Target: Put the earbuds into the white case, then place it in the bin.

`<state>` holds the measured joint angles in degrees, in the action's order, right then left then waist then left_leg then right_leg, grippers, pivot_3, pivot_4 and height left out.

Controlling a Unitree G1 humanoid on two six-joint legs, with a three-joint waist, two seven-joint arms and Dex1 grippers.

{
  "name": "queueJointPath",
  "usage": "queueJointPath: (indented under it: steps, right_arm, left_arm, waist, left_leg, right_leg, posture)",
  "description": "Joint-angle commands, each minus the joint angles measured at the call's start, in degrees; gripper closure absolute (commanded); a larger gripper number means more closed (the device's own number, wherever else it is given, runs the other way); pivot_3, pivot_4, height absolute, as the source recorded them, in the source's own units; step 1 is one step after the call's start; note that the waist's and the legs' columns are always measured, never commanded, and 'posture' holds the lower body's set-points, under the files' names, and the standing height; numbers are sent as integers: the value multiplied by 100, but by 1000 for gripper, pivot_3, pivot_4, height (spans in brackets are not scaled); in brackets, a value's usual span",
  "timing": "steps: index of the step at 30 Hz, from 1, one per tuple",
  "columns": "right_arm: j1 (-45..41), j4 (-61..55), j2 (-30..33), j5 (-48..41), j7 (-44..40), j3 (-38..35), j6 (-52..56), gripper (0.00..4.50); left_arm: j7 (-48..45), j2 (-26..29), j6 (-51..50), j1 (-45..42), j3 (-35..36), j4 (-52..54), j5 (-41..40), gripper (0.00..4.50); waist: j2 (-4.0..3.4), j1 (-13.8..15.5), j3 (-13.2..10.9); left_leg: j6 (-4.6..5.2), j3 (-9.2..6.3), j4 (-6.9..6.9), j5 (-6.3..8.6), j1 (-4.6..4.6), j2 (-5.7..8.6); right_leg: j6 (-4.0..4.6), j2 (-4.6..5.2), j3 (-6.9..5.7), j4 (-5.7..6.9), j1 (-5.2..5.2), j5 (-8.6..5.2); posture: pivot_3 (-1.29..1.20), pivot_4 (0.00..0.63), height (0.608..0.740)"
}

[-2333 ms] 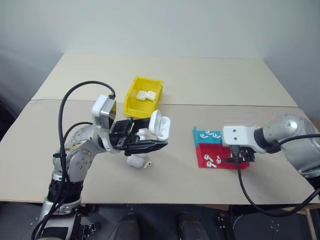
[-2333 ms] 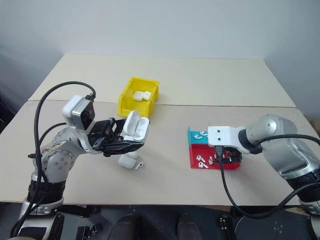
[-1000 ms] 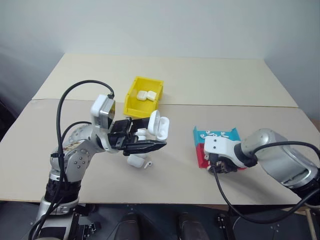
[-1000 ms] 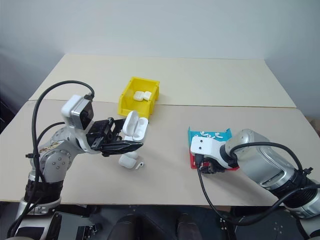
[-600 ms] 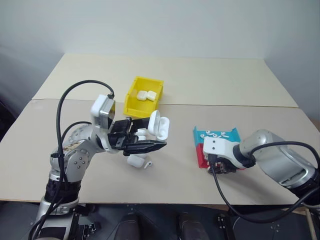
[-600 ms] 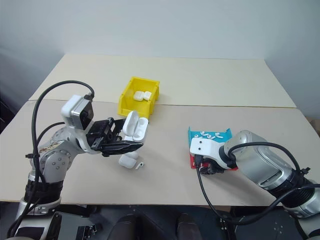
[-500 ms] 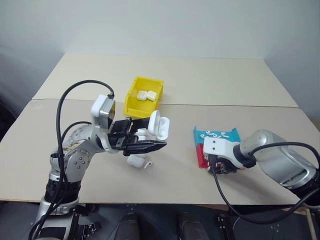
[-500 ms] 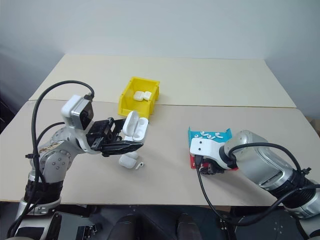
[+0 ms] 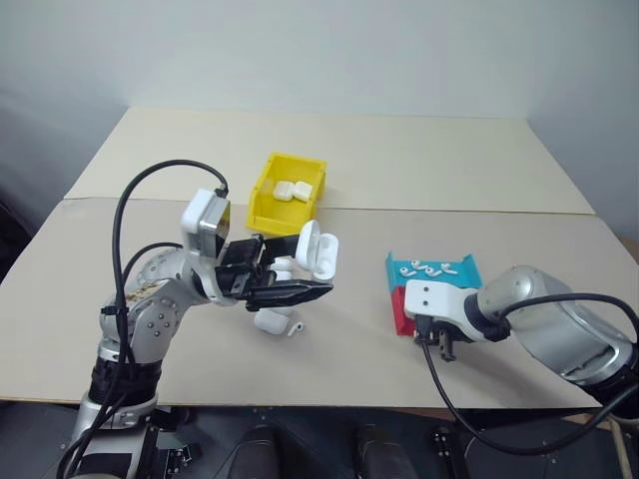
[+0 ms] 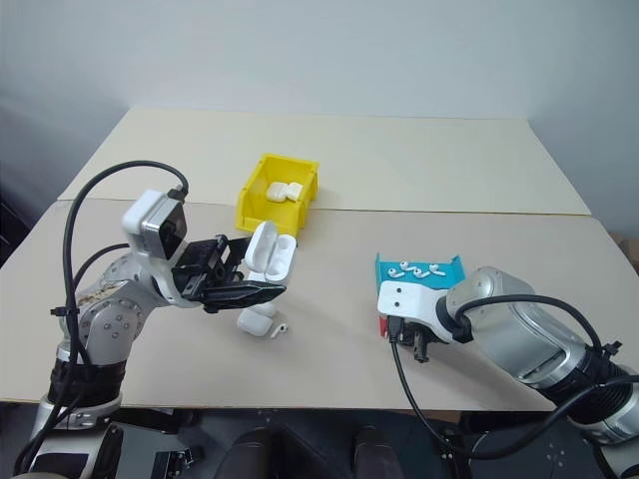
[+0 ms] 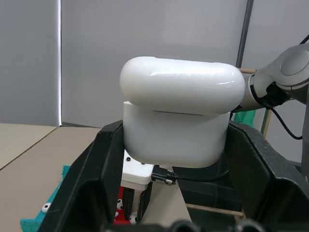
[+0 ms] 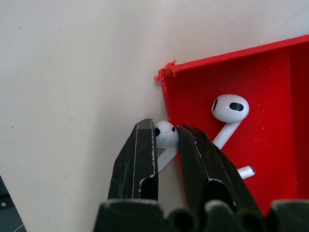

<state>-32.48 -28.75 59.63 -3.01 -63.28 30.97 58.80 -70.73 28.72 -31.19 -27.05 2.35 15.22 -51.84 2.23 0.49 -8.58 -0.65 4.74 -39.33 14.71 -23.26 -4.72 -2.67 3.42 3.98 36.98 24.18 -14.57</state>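
My right gripper (image 12: 166,145) pinches one white earbud (image 12: 165,135) between its two black fingers, right at the corner of the red tray (image 12: 275,77), where two more earbuds (image 12: 229,108) lie inside. A teal tray (image 9: 431,269) holding further earbuds sits just behind the red one. My left gripper (image 9: 295,269) is clamped on a white case (image 11: 176,116), its lid swung open, held above the table (image 9: 399,160). Another white case (image 9: 272,320) lies on the table beneath it. The yellow bin (image 9: 262,200) stands farther back with two cases (image 9: 291,189) inside.
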Motion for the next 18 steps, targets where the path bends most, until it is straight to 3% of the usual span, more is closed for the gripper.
queueJointPath:
  steps: [1,7,12,15,18]
  right_arm:
    - [40,-143,52,-98,-13,-150,71,4006]
    - [-193,-149,119,-1078,-527,-1205,376,4006]
    - [-270,182,-244,-2345,-713,-2902,683,4006]
    - [-41,274,-757,-2802,-480,-3930,109,4006]
    - [24,221,-1622,-2869,265,-4678,-758,4006]
  left_arm:
    - [-31,41,16,-46,58,186,-81,1691]
    - [-87,53,8,-99,50,126,-88,1691]
    - [-136,3,6,-214,20,-52,-64,1691]
    - [-192,-52,24,-332,-21,-182,-43,1691]
    - [-214,-145,55,-524,-76,-375,18,1691]
  waist:
    - [0,0,0]
    - [0,3,0]
    - [0,9,0]
    - [1,14,0]
    - [2,17,1]
  left_leg:
    - [0,0,0,0,0,0]
    - [0,0,0,0,-3,0]
    - [0,-2,0,0,-1,0]
    - [0,-4,0,0,-1,0]
    - [1,-6,1,0,-5,1]
  right_leg:
    - [0,0,0,0,0,0]
    - [0,0,0,-1,2,0]
    - [0,0,-1,-1,-1,0]
    - [0,-1,-3,-3,-4,0]
    - [-1,-2,-5,-7,-4,1]
  posture:
    - [0,150,740]
    - [0,150,740]
    - [0,150,740]
    - [0,150,740]
    - [0,150,740]
